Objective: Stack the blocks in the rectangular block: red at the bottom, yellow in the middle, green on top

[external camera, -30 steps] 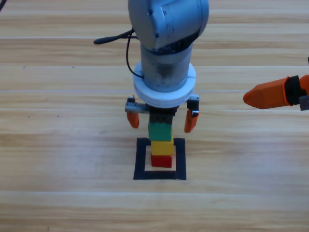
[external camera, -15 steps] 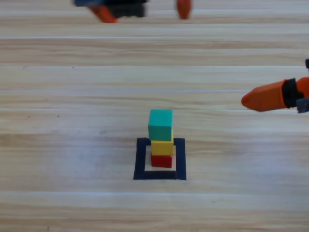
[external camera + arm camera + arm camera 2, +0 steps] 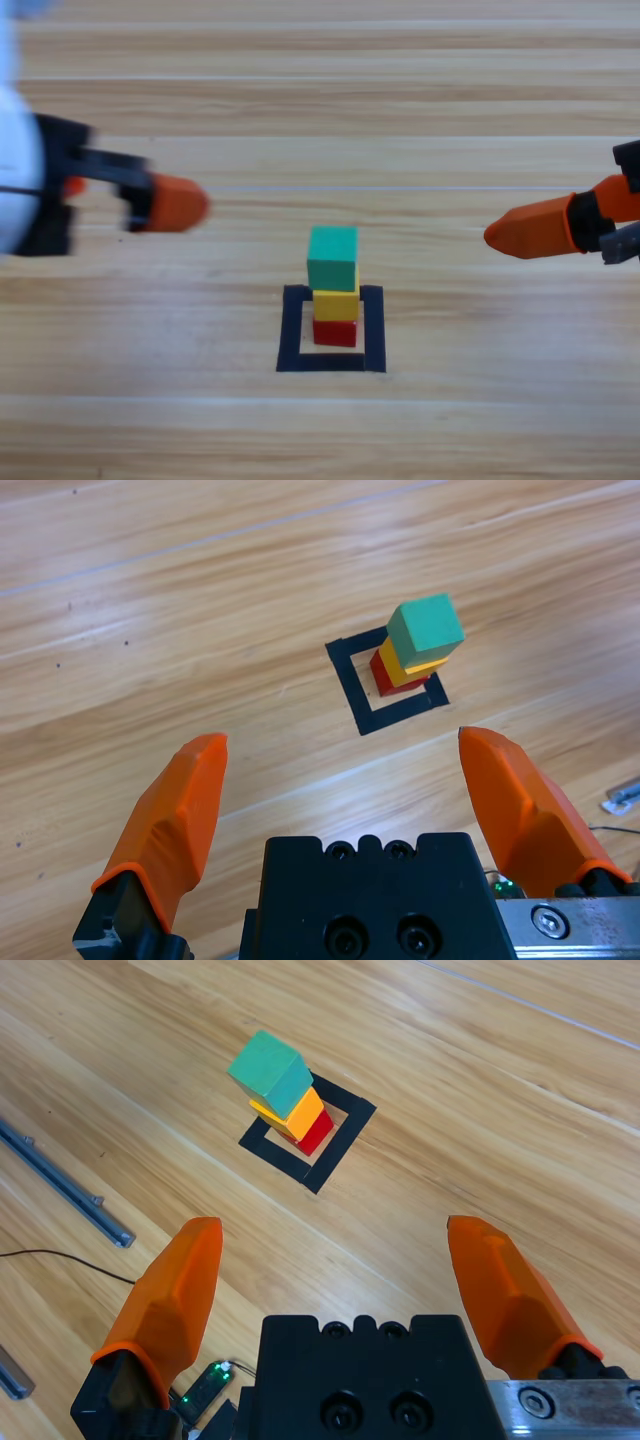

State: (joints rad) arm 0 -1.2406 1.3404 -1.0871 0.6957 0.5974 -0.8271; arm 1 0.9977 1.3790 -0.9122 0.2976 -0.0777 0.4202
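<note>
3 blocks (image 3: 334, 290) stacked, hands seemingly apart

Stack of three blocks inside tape rectangle (image 3: 331, 362) on bench (image 3: 320, 110): red (image 3: 334, 333) at bottom, yellow (image 3: 336, 305) on it, green (image 3: 332, 258) on top. Stack between both tools, well apart from each: left tool (image 3: 165, 203) to its left, right tool (image 3: 530, 229) to its right. Both tools' jaws spread, nothing between.

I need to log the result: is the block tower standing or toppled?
Standing: green block on yellow on red, inside the tape rectangle, untouched by either gripper.
</note>
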